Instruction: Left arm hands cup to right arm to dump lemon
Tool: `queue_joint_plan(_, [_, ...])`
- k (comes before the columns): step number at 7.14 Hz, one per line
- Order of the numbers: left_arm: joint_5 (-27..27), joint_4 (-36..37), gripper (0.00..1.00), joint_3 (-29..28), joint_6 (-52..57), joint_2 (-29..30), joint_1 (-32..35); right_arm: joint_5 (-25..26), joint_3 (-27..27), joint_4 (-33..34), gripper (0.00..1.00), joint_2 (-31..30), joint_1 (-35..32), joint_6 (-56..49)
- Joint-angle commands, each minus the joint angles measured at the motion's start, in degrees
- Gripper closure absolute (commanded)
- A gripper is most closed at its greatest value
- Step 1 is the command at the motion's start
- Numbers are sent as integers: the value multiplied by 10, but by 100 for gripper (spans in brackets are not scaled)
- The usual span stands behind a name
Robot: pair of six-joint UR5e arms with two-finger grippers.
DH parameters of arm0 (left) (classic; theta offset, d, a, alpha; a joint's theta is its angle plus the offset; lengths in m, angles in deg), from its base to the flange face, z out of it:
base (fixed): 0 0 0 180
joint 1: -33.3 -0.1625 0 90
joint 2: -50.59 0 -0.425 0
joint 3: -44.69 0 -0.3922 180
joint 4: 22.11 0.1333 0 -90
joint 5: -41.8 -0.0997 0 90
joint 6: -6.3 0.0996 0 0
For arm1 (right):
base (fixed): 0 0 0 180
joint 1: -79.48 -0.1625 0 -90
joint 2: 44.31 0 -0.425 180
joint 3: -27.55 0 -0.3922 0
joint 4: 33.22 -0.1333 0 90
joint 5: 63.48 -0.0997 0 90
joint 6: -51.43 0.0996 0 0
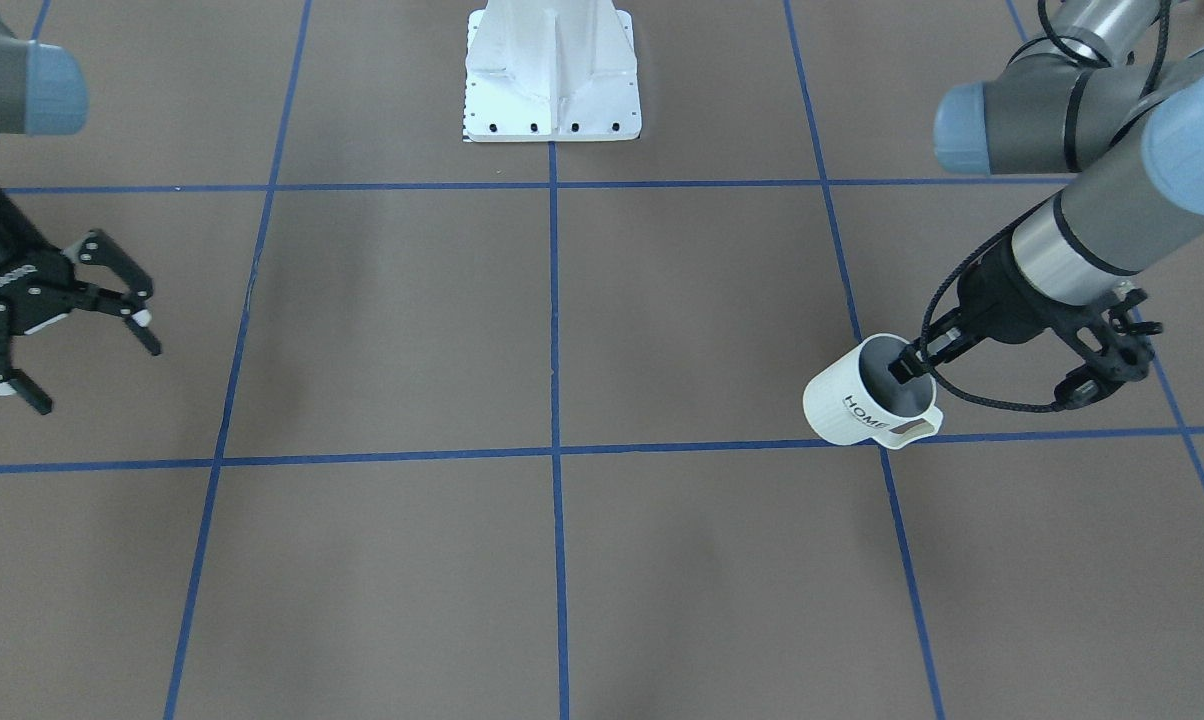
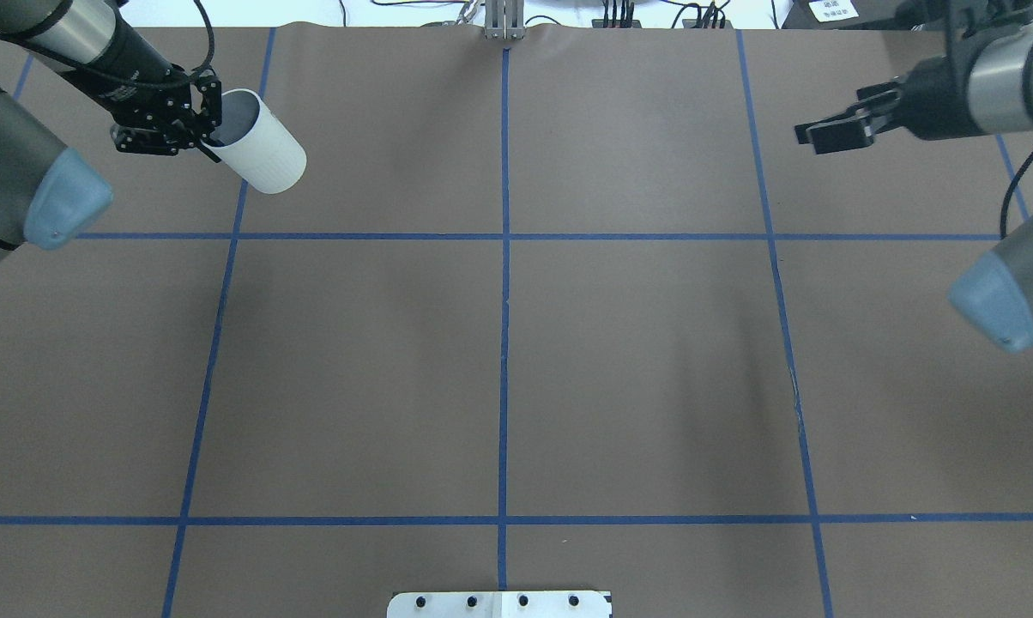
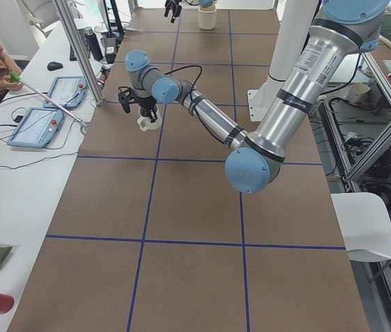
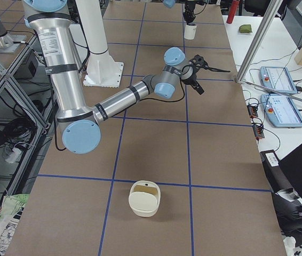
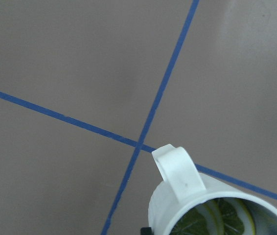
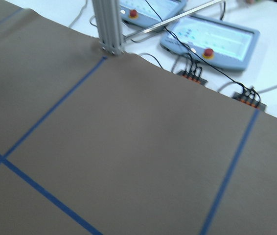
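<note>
The white cup with black "HOME" lettering hangs tilted above the table, its mouth turned toward the left arm. My left gripper is shut on its rim, with one finger inside. In the overhead view the cup is at the far left with the left gripper on it. The left wrist view shows the cup's handle and lemon slices with green leaves inside. My right gripper is open and empty, far across the table; it also shows in the overhead view.
The white robot base plate stands at mid table by the robot. A cream container sits on the table at the robot's right end. An aluminium post and operator tablets lie past the table's far edge.
</note>
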Motion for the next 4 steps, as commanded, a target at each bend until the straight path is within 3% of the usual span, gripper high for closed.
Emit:
queue_joint_plan(1, [28,-108,100,-25,-168,8,-20,213,4,-60,1,64,168,62])
queue_joint_plan(2, [72,-108,100,-38,-223,34,-24,262,7,-60,1,83,213,71])
queue_joint_plan(4, [99,-107,100,-94,-269,98,-62,279,5,-60,1,103,252,64])
